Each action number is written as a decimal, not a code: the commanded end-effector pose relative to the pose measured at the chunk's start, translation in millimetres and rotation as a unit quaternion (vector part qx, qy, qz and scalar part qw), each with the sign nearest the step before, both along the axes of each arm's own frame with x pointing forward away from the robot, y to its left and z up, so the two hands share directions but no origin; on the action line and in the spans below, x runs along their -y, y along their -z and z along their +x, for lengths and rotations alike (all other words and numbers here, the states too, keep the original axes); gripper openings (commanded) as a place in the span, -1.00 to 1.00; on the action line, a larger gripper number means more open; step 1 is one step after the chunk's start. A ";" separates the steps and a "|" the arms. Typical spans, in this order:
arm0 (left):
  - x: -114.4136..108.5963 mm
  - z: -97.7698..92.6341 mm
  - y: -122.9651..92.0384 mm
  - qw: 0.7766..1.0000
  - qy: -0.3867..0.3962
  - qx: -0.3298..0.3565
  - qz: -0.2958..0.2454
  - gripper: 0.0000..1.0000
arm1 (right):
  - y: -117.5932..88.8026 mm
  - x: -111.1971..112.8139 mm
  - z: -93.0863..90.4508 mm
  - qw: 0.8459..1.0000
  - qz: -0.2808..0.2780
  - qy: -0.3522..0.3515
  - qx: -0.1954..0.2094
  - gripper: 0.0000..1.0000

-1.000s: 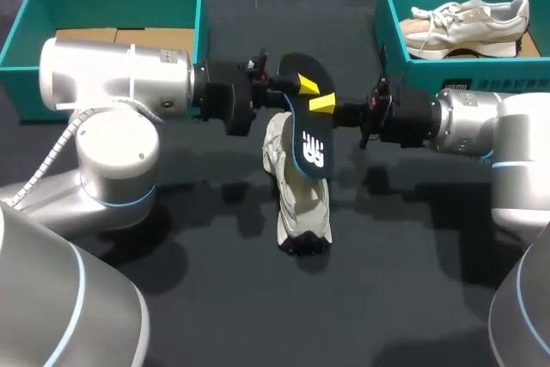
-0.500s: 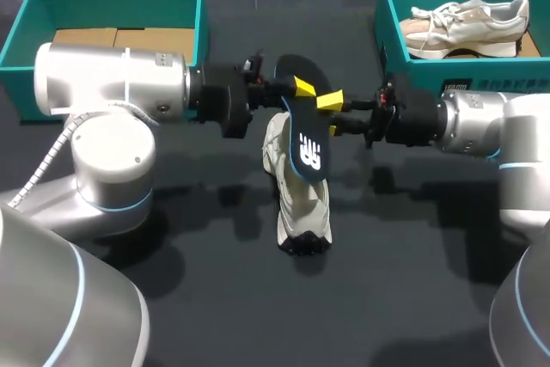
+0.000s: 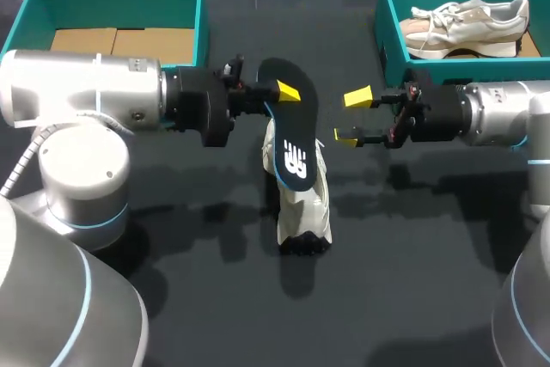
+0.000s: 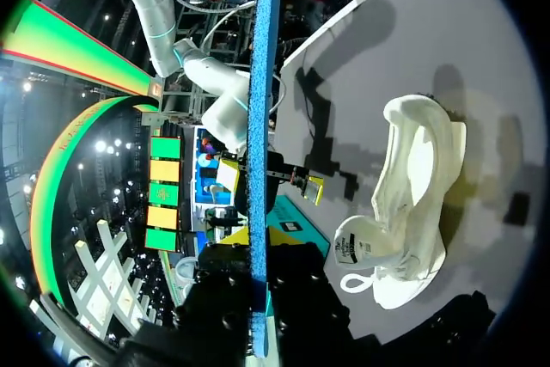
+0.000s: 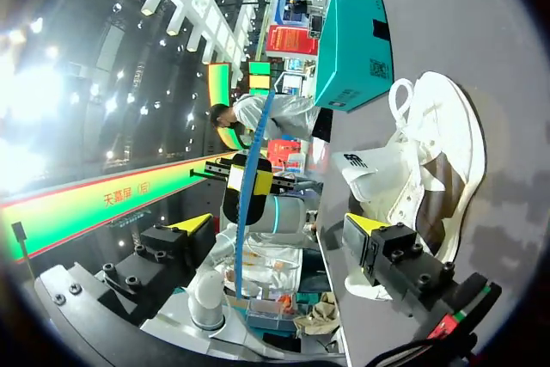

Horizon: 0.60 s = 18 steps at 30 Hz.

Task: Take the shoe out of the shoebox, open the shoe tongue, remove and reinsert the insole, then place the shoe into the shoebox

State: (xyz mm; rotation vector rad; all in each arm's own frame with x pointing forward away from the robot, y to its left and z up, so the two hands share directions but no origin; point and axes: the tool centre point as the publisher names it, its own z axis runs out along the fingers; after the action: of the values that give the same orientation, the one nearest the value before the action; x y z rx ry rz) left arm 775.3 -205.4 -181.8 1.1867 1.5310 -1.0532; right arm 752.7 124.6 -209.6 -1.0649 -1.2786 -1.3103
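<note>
A black insole (image 3: 292,131) with a white logo hangs over the white shoe (image 3: 301,199), which lies on the dark table. My left gripper (image 3: 280,92) is shut on the insole's upper end. In the left wrist view the insole (image 4: 259,126) shows edge-on as a blue strip between that gripper's dark fingers, with the shoe (image 4: 412,204) beside it on the table. My right gripper (image 3: 353,117) stands open to the right of the insole, touching nothing. Its own view has the insole (image 5: 252,186) ahead of the right gripper (image 5: 279,225) and the shoe (image 5: 425,178) beside it.
A teal shoebox (image 3: 26,19) with cardboard inside stands at the back left. Another teal shoebox (image 3: 387,6) at the back right holds a second beige shoe (image 3: 468,23). The right wrist view shows a teal shoebox (image 5: 352,40) beyond the shoe.
My right gripper has let go of the insole, opened wide and drawn back to the right. My left arm has shifted slightly left, still holding the insole.
</note>
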 end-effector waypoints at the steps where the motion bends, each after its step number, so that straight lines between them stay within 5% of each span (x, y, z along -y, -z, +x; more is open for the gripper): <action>1: -17.7 -18.3 -11.8 1.000 -0.001 -0.017 0.019 -1.00 | -0.2 -1.3 -1.1 1.000 -0.002 0.001 0.000 1.00; 8: -27.8 -34.3 -19.1 0.995 0.046 -0.093 0.002 -1.00 | 14.4 5.3 -11.0 0.981 -0.085 -0.096 0.144 1.00; 18: -30.4 -38.1 -21.3 0.993 0.069 -0.100 0.007 -1.00 | 26.0 8.7 -11.5 0.976 -0.085 -0.134 0.149 1.00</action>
State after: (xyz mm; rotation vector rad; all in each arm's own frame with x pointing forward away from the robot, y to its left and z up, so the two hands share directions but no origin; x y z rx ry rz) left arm 737.2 -175.5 -160.8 1.2389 1.6287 -1.2880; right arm 734.9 114.9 -234.1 -0.8241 -1.7059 -1.2422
